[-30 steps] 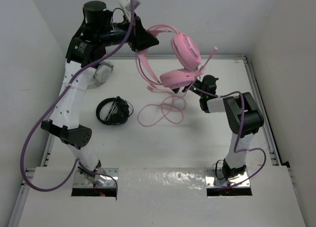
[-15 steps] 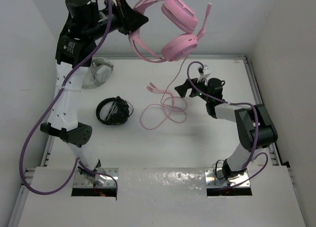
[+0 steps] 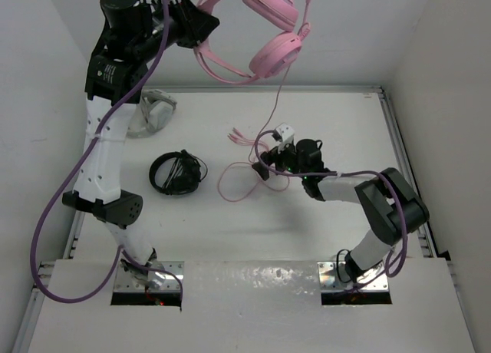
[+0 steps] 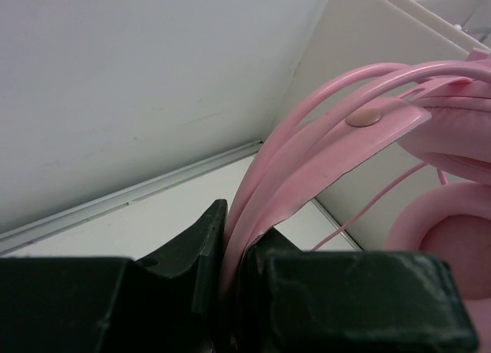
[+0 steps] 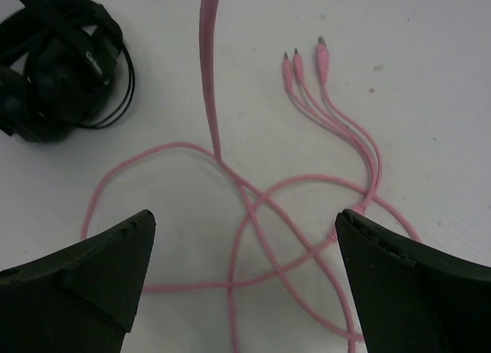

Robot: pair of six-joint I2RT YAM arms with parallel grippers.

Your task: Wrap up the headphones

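My left gripper (image 3: pixel 205 28) is shut on the thin headband (image 4: pixel 307 138) of the pink headphones (image 3: pixel 265 31) and holds them high above the back of the table. Their round earcups hang to its right. The pink cable (image 3: pixel 253 176) drops from them to a loose tangle of loops on the table, ending in three plugs (image 5: pixel 303 61). My right gripper (image 3: pixel 270 155) is open and low over those loops (image 5: pixel 291 215), with cable strands lying between its wide-apart fingers (image 5: pixel 100 261). It holds nothing.
Black headphones (image 3: pixel 178 172) lie left of the cable loops and show in the right wrist view (image 5: pixel 61 69). White-grey headphones (image 3: pixel 156 111) lie at the back left near the left arm. White walls enclose the table.
My left gripper lifted the pink headphones higher and slightly left. My right gripper moved down and toward the front of the table to just over the cable loops.
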